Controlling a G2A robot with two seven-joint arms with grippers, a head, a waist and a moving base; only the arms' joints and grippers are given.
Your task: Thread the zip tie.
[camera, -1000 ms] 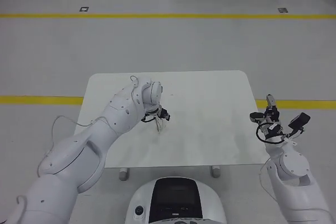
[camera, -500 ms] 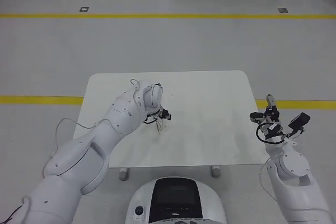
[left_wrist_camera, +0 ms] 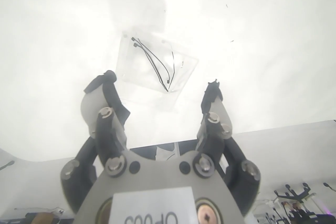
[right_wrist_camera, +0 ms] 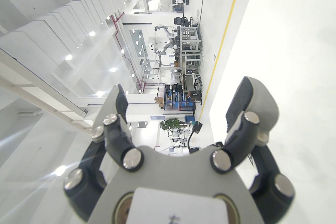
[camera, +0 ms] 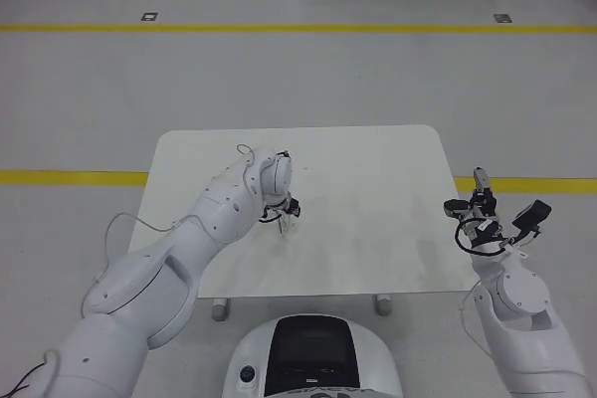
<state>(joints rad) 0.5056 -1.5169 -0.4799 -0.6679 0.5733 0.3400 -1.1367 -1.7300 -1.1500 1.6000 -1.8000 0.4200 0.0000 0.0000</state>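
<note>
I have the left gripper [left_wrist_camera: 161, 79] hanging above the white rounded-corner counter [camera: 378, 169], a little left of its middle and somewhat nearer the near edge than the far one. Its jaws stand wide apart with nothing between them.

Directly below it on the counter lies a clear square plastic holder [left_wrist_camera: 136, 64]; I cannot tell whether it is a shallow tray or a pouch. Inside it are the thin black zip ties [left_wrist_camera: 155, 62], several loose strands. They curve across one another, with two of their small square heads toward one corner of the holder and another head toward the opposite one. None looks threaded into a loop. From the left wrist view the fingertips [left_wrist_camera: 214, 86] sit either side of the holder's nearer corner, apart from it, touching neither the plastic nor the ties.

The right gripper [right_wrist_camera: 181, 88] is held just off the counter's right edge, about midway along it, well apart from the holder. Its jaws are also spread wide and carry nothing.
</note>
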